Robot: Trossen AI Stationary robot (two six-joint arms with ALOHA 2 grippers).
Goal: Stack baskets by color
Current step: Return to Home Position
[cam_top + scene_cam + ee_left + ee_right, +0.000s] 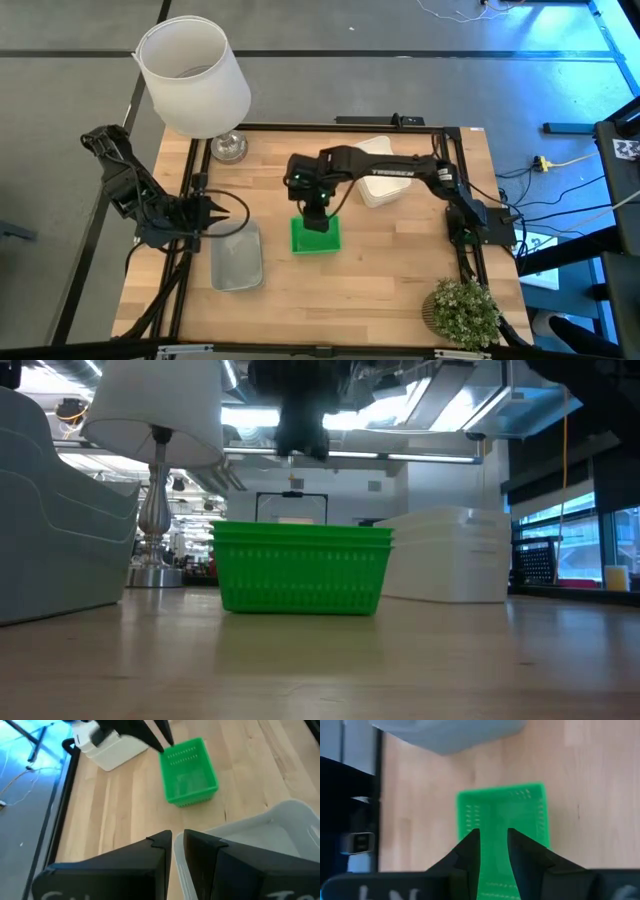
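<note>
A stack of green baskets (318, 238) (300, 568) stands on the middle of the table, its bottom flat on the wood. My right gripper (494, 842) (316, 214) hangs open above it, pointing down into the top basket and clear of it in the low view (300, 432). White baskets (385, 178) (450, 555) sit stacked behind the green ones, to their right. Translucent grey baskets (237, 256) (270, 837) rest at the left. Above their far left corner my left gripper (178, 842) (213, 212) waits with a narrow gap between its fingers.
A white lampshade on a metal lamp foot (195, 72) stands at the far left corner. At the near right corner sits a small potted plant (464, 310). Bare wood lies along the near edge, between the grey baskets and the plant.
</note>
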